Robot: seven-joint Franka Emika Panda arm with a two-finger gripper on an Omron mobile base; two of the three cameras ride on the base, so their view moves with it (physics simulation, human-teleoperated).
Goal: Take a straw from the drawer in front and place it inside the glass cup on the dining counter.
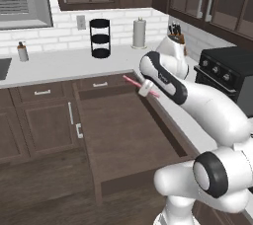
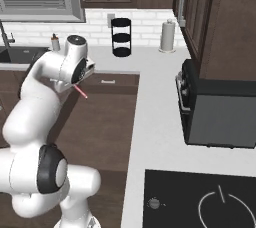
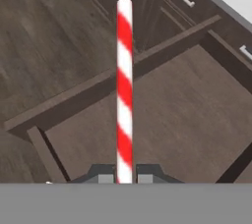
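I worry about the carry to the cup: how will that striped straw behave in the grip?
The straw looks straight beyond the gripper, so probably stiff. Thin and round, it may pivot or slip.

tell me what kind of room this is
A home kitchen, rendered: a dark oven range, a knife block and paper towel roll on the white counter backed by brick, and dark wood cabinets.
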